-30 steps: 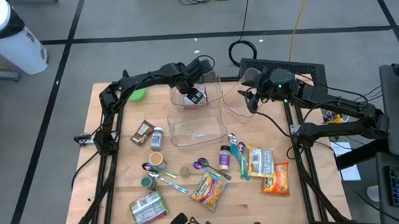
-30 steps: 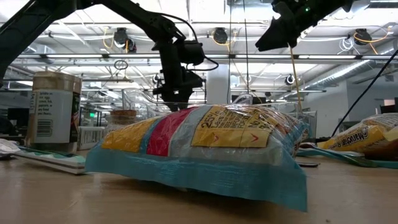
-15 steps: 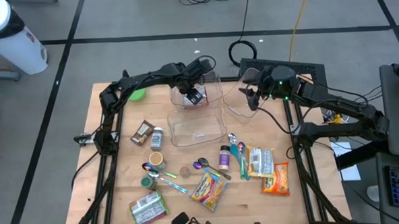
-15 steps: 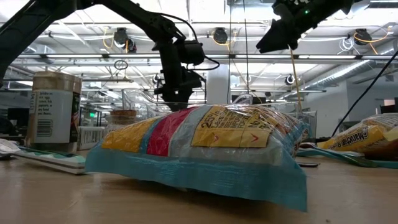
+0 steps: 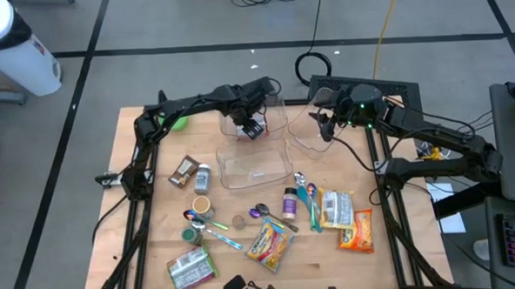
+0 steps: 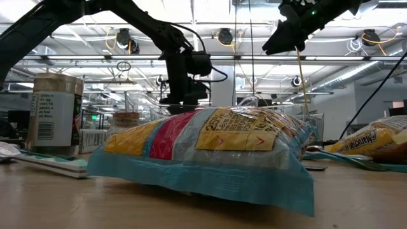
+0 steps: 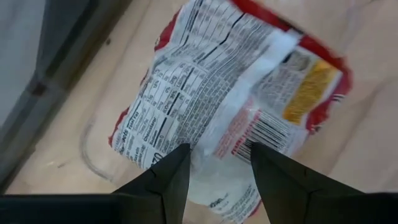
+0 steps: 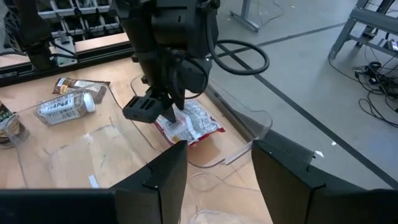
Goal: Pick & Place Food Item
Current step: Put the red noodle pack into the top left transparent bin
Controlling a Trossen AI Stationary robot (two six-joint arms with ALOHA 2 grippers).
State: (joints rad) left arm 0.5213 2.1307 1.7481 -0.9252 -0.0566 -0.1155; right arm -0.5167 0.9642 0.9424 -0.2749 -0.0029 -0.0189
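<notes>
Left end effector (image 5: 254, 127) hovered over the far clear plastic container (image 5: 276, 117) near the back edge of the wooden tabletop (image 5: 148, 219), fingers parted and holding nothing, pointed down at the red-and-white crinkled snack packet (image 7: 230, 106). That packet lay flat inside the container, label side with nutrition print facing up, just below the fingertips (image 7: 166, 180) and not gripped. Right end effector (image 5: 325, 127) hung raised above the second clear plastic container (image 5: 307, 134) at the back right, fingers spread apart and empty; its wrist view looked across at the left end effector (image 8: 149, 107) and the packet (image 8: 188, 122). A third clear container (image 5: 255, 165) sat nearer the middle, apart from both.
</notes>
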